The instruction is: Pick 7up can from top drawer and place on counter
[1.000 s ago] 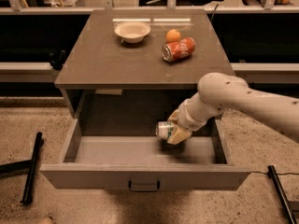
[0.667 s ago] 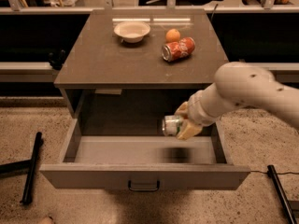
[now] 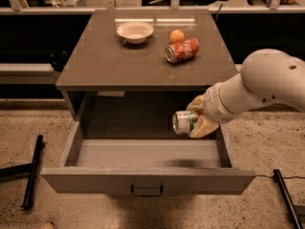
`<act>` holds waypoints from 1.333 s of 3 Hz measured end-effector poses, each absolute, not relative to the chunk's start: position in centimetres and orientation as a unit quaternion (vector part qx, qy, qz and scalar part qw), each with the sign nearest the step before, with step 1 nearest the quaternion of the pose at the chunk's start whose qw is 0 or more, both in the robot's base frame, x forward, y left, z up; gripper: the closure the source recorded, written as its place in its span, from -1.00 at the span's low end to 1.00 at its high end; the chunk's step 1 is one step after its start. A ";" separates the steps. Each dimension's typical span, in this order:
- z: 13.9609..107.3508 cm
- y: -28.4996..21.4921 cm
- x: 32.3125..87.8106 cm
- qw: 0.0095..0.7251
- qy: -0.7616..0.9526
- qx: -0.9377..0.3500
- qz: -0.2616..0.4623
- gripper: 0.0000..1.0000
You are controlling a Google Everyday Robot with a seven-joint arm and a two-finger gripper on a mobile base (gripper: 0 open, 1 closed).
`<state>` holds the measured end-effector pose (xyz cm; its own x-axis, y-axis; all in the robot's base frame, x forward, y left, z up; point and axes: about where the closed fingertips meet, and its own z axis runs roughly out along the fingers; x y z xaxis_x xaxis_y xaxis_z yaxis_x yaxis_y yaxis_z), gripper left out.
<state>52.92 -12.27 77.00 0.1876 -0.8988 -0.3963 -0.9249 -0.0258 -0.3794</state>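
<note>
The top drawer [image 3: 147, 180] stands pulled open below the counter [image 3: 105, 61], its dark handle at the front centre. My gripper [image 3: 198, 120] comes in from the right on a white arm and is shut on the 7up can [image 3: 185, 122]. The can lies on its side in the grip, shiny end facing left, held above the drawer's right part and below the counter's front edge. The drawer floor beneath it shows only a shadow.
On the counter lie an orange-red soda can [image 3: 182, 50] on its side, an orange [image 3: 177, 36] and a white bowl [image 3: 135, 31]. Black poles lie on the floor at left [image 3: 32, 171] and right [image 3: 286, 194].
The gripper has lifted the 7up can up out of the drawer and slightly to the right; the arm has risen with it.
</note>
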 end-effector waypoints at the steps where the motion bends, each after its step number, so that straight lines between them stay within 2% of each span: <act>1: 78.4 -12.7 54.4 0.310 0.633 -0.709 0.023 1.00; 3: 86.4 -14.8 62.0 0.382 0.624 -0.682 -0.003 1.00; 4: 88.7 -15.9 67.4 0.407 0.640 -0.652 0.013 1.00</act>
